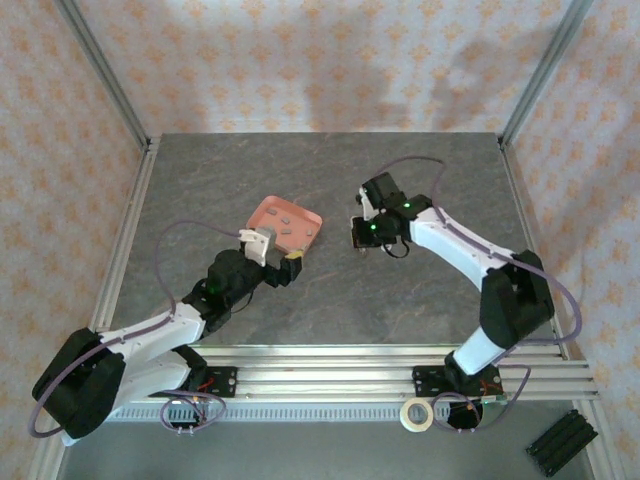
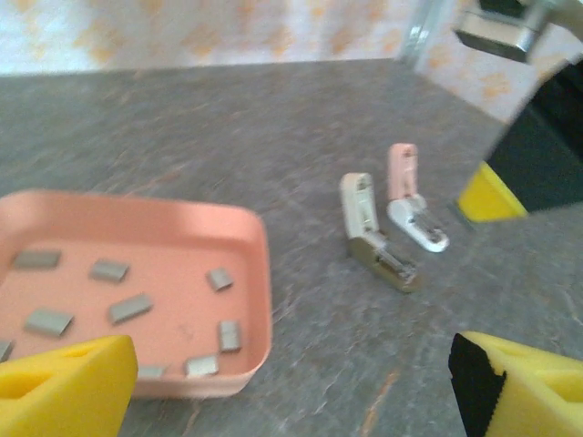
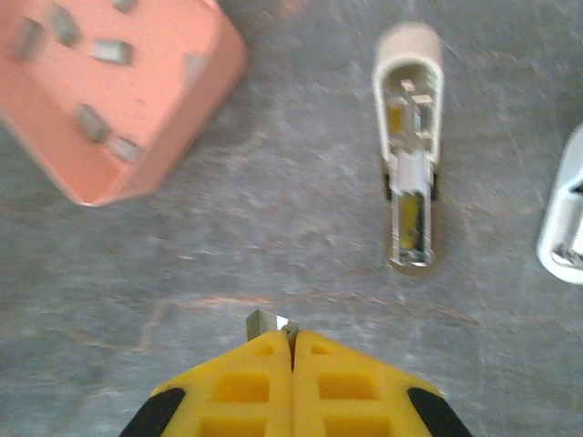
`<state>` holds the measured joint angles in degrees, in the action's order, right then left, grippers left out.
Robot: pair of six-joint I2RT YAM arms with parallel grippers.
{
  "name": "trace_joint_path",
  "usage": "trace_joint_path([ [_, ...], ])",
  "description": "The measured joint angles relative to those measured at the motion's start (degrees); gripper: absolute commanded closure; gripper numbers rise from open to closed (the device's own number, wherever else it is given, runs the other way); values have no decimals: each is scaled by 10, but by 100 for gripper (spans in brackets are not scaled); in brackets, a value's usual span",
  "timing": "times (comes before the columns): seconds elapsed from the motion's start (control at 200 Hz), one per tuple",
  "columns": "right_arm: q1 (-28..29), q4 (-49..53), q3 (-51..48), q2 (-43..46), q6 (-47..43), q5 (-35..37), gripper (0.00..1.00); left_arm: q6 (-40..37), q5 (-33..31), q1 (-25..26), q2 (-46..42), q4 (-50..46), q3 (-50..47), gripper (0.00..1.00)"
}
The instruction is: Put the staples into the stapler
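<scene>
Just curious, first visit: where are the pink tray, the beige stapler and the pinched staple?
pink tray (image 2: 260,273), left wrist view, right wall
beige stapler (image 3: 407,150), right wrist view, middle near hinge
pinched staple (image 3: 271,323), right wrist view, exposed tip

Nothing readable: no lettering, label, brand or number can be made out on the stapler (image 3: 407,146), the staples (image 2: 129,308) or the pink tray (image 2: 260,273).

Free tabletop (image 2: 305,305) between tray (image 2: 260,273) and stapler (image 2: 373,232)
</scene>
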<state>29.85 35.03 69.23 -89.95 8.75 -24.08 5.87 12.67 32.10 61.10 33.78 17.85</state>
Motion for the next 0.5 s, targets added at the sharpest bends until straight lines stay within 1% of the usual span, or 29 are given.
trace_joint_path([
  [0.12, -24, -34, -9, 45, 0, -73, 93, -58, 59, 1, 18, 55, 0, 19],
  [0.205, -41, -54, -13, 67, 0, -128, 93, -107, 99, 2, 38, 104, 0, 27],
  [0.24, -46, -60, -13, 72, 0, -151, 93, -128, 116, 2, 47, 123, 0, 28],
  [0.365, -49, -80, -17, 75, 0, -225, 93, -192, 164, 2, 74, 181, 0, 29],
  [0.5, -49, -90, -28, 74, 0, -292, 93, -234, 188, 9, 88, 210, 3, 28],
])
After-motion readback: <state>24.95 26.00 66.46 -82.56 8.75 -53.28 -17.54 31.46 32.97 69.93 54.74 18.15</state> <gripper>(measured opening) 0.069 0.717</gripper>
